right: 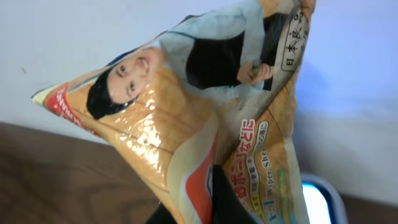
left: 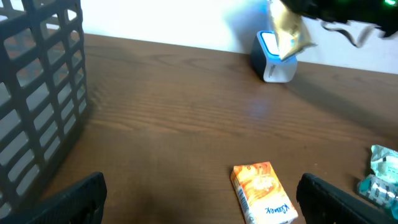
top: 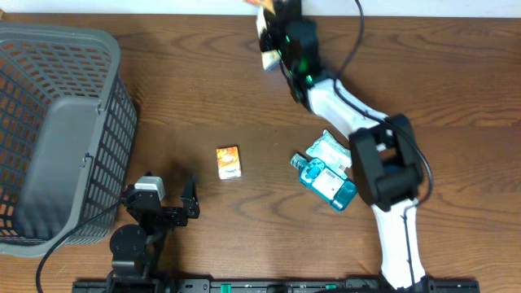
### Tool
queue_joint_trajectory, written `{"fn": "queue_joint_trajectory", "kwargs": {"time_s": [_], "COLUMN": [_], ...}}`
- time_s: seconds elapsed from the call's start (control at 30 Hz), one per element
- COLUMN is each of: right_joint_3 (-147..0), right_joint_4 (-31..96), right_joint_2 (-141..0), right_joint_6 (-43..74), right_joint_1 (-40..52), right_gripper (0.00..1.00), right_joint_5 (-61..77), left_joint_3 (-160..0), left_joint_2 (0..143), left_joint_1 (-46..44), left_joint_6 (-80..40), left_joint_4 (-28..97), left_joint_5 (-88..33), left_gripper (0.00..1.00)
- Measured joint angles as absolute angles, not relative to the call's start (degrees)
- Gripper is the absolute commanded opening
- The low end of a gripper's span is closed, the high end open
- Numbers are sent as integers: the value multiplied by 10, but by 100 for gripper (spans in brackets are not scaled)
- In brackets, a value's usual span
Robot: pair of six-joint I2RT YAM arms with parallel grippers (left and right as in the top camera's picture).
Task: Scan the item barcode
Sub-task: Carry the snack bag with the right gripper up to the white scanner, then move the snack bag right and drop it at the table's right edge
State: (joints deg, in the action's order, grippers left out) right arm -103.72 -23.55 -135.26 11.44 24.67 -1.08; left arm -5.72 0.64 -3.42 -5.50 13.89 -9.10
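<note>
Orange packet (right: 180, 124), pinched in the right claw (right: 217, 199), half hides scanner (left: 274, 62); left claw (left: 200, 200) gapes.

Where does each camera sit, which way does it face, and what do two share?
Overhead: above the table, looking down; both arms show.
Left wrist: behind the open left gripper, facing the scanner; fingers show.
Right wrist: on the right gripper, close to its wiper-sheet bag; a finger shows.
Shared: both wrist views show bag and scanner.
</note>
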Motion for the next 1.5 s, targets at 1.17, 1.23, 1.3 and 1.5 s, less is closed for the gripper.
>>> {"fn": "queue_joint_trajectory", "kwargs": {"time_s": [1.17,1.23,1.3,1.5], "right_joint_3": [-1250,-1257,-1260,-1198], "right_joint_4": [415,451,492,497], "right_joint_2": [-1204,-1177,-1170,-1198], "right_joint_6": [34,14,1,6], "right_joint_1": [91,54,5,-115], "right_gripper": [1,1,1,1], "right_joint_5": [-127,-192,-252,-262], "left_joint_3": [-57,-57,-57,-57], "left_joint_2": [6,6,6,6], "left_joint_1": [-34,-34,-34,-34], "left_joint_6": [-55,-55,-55,-55], "left_joint_4": [139,139,139,139], "left_joint_5": [-91,-91,-91,-91], "left_gripper": [98,98,98,98]}}
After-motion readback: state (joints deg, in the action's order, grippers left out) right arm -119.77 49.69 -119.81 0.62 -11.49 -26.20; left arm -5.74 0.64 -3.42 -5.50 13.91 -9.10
